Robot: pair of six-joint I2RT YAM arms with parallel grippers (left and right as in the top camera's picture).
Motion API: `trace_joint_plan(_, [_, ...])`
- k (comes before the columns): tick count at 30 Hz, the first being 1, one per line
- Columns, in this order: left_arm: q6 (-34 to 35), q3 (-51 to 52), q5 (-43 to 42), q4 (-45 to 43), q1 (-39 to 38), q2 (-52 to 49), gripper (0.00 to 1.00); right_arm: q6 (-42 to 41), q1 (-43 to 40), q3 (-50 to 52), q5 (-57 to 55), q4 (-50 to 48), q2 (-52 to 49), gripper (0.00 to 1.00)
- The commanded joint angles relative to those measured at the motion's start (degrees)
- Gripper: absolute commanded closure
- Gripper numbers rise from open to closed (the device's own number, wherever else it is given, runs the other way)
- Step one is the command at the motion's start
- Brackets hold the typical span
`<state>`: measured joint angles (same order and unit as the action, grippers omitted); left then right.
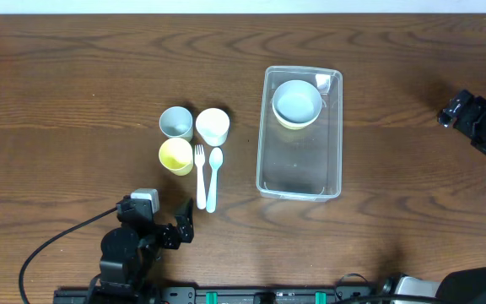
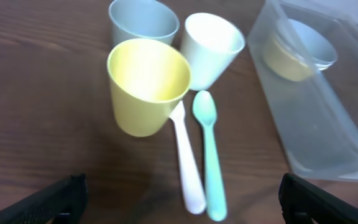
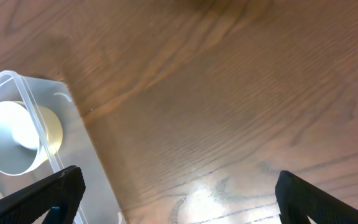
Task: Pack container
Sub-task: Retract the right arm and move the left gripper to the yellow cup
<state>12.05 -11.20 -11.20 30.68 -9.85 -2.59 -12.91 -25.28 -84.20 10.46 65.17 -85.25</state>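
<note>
Since my left gripper [image 1: 180,226] sits closest to the loose pieces, jaws spread wide with nothing between them, I judge the next pick belongs to that arm. Just beyond its fingertips stands the yellow cup [image 2: 146,84], mouth up, with the grey-blue cup [image 2: 143,20] and the white cup [image 2: 211,46] side by side behind it. To the right of the yellow cup lie the white fork [image 2: 186,158] and the pale green spoon [image 2: 209,152], near-parallel and almost touching, handles pointing back at my jaws. Further right, apart from the cutlery, is the container [image 1: 262,160], a clear tub with rounded corners and a raised rim. Its long axis runs away from me, much as the cutlery does. At its far end sits a yellow bowl [image 1: 297,103] with a paler bowl nested inside, and the near half looks bare. A small white thing in the far right corner I cannot identify. My right gripper [image 1: 450,113] hangs well off to the container's right, level with its middle, jaws likewise apart and empty over the wood.
</note>
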Motion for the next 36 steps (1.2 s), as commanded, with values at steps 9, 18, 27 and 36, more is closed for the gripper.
trace_joint_plan(9, [-4.7, -33.2, 2.9, 8.9, 0.3, -39.9, 0.02, 1.0, -0.4, 0.3, -0.1, 0.0, -0.3, 0.01])
trace_joint_plan(18, [-4.5, -53.7, -4.7, 20.3, 0.3, -72.7, 0.02, 1.0, -0.4, 0.3, -0.2, 0.0, -0.3, 0.01])
trace_joint_plan(27, [-4.6, -53.7, -3.2, 20.1, 0.3, -84.7, 0.14, 1.0, -0.4, 0.3, -0.2, 0.0, -0.3, 0.01])
trace_joint_plan(36, [0.4, -53.7, 10.6, 19.9, 0.8, -83.7, 0.13, 1.0, -0.4, 0.3, -0.2, 0.0, -0.3, 0.01])
